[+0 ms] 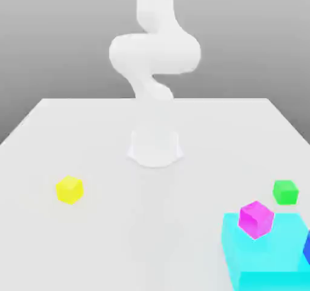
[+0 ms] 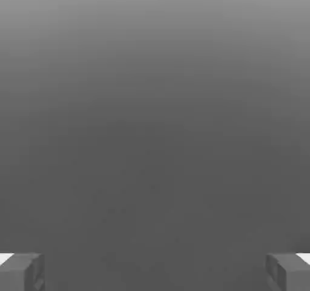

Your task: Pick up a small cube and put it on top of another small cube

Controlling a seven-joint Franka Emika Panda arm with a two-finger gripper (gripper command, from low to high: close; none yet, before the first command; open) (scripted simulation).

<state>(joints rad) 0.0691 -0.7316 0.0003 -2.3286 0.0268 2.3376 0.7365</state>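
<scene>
The small bright green cube rests on the white table at the exterior view's right. Just in front of it, a magenta cube sits on top of a large cyan block. A yellow cube lies alone on the exterior view's left. In the hand view my gripper is open, its two grey fingertips far apart with nothing between them, facing a plain grey background. The white arm rises from its base and bends high above the table.
The arm's round base stands in the middle of the table. A blue object shows at the exterior view's right edge, on the cyan block. Bare table lies between the yellow cube and the cyan block.
</scene>
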